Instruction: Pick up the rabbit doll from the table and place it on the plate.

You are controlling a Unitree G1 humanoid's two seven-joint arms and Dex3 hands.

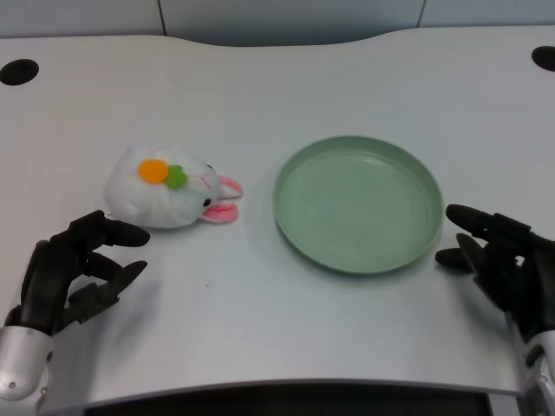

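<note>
1. The left hand (pixel 76 270) sits at the near left edge of the white table (pixel 260 338). It holds nothing; its fingers are loosely curved and apart, with their tips aimed to the right and slightly away.
2. The right hand (pixel 496 256) rests at the near right, just beside the plate's right rim and well apart from the doll, so the left hand is plainly the nearer one.
3. Just beyond the left hand's fingertips, a little farther and to the right, lies the rabbit doll (pixel 169 188), a white plush with an orange and green carrot on top. It is on the table, not on the plate, and nothing touches it.
4. Its long axis runs left to right, with the round body to the left and the pink ears pointing right toward the plate.
5. The green plate (pixel 357 260) lies right of the doll, near but not touching, and looks empty. I judge that the coming reach goes short, forward and slightly right.
</note>
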